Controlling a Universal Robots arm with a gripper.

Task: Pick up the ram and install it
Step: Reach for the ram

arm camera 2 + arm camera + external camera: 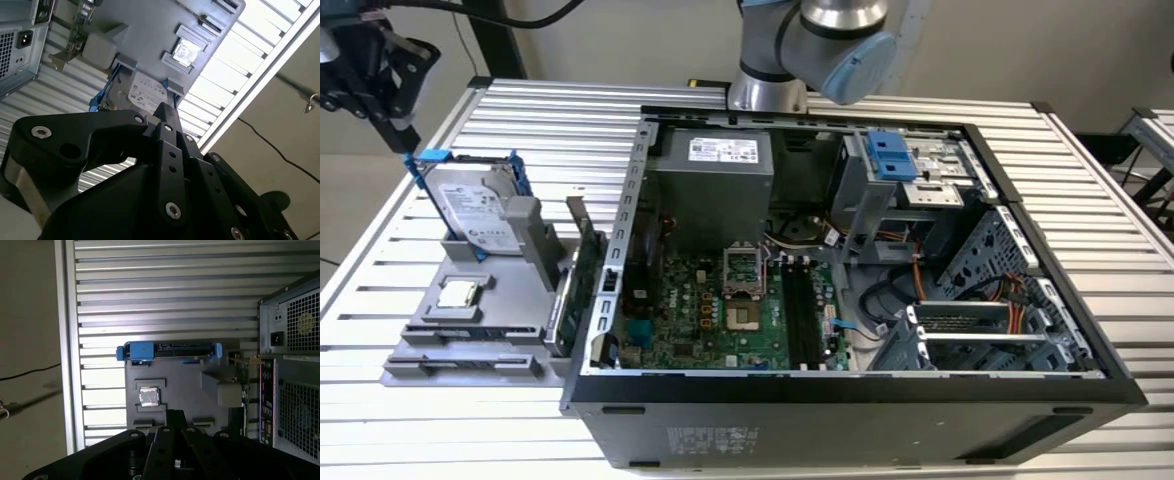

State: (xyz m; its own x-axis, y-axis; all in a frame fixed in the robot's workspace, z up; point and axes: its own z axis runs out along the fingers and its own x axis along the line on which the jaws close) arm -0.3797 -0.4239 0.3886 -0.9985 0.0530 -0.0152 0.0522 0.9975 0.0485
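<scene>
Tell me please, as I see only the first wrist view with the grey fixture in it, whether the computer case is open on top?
Observer: Yes; in the exterior view the case lies open upward, with the motherboard exposed.
Operator: Where are its long black slots?
Observer: The slots run beside the processor socket, on the exterior view's right of it.
Operator: And where is the gripper?
Observer: The gripper hangs over the hard drive in the fixture, on the exterior view's left of the case.
</scene>
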